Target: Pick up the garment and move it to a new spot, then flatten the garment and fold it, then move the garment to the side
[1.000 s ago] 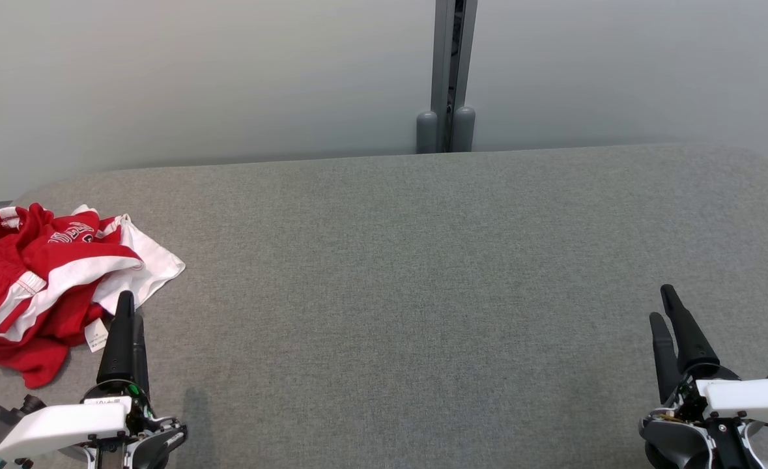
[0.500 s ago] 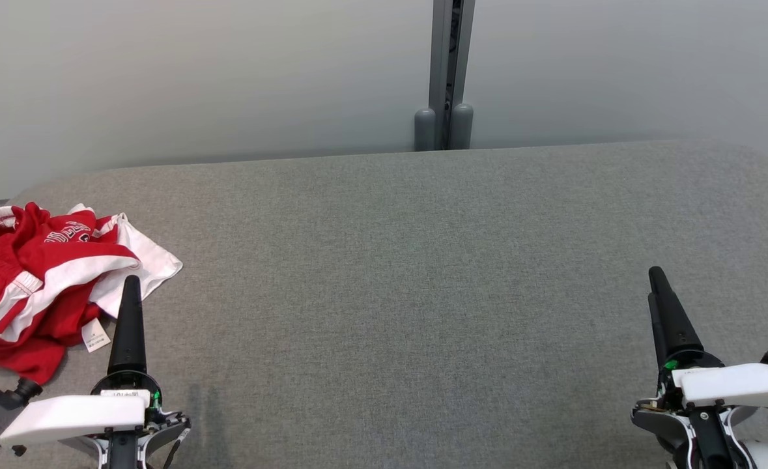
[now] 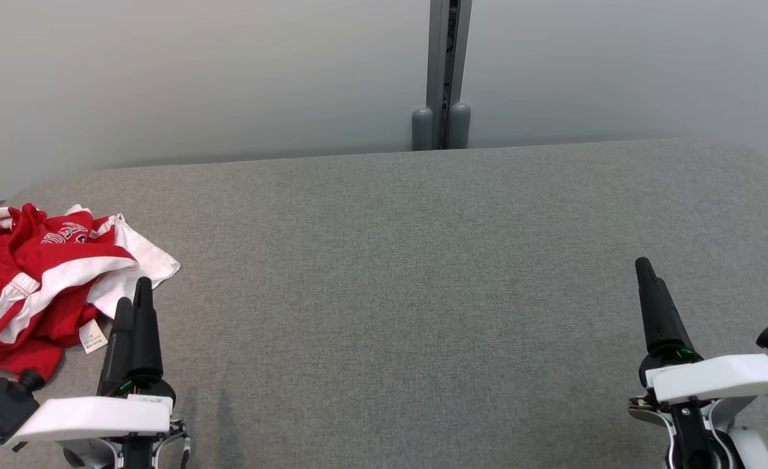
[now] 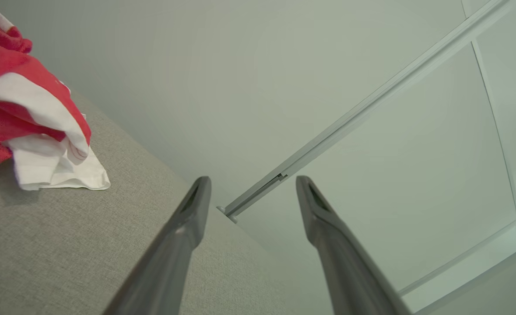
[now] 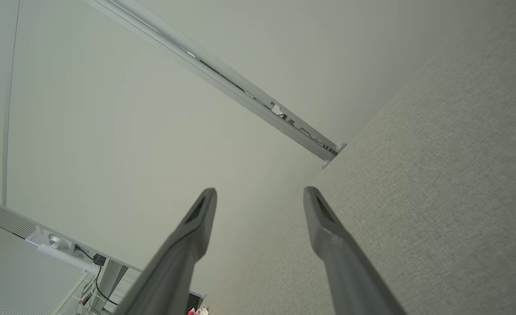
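Observation:
A crumpled red and white garment (image 3: 45,273) lies in a heap at the left end of the grey fabric table (image 3: 410,273); the left wrist view shows it at the upper left (image 4: 26,118). My left gripper (image 3: 133,301) hovers just right of the heap's near edge, apart from the cloth, and the left wrist view shows it (image 4: 252,180) open with nothing between its fingers. Far off at the lower right, my right gripper (image 3: 644,267) is open too, as the right wrist view (image 5: 260,192) makes plain, over bare table.
A pale wall rises behind the table, with a grey vertical post (image 3: 443,71) at its middle. The table's far edge curves down at the left and right corners. Wide bare fabric stretches between the two grippers.
Both grippers have rolled about their wrists and crept forward a little. The head camera has shifted slightly, so the garment sits a bit further left. The garment has not moved.

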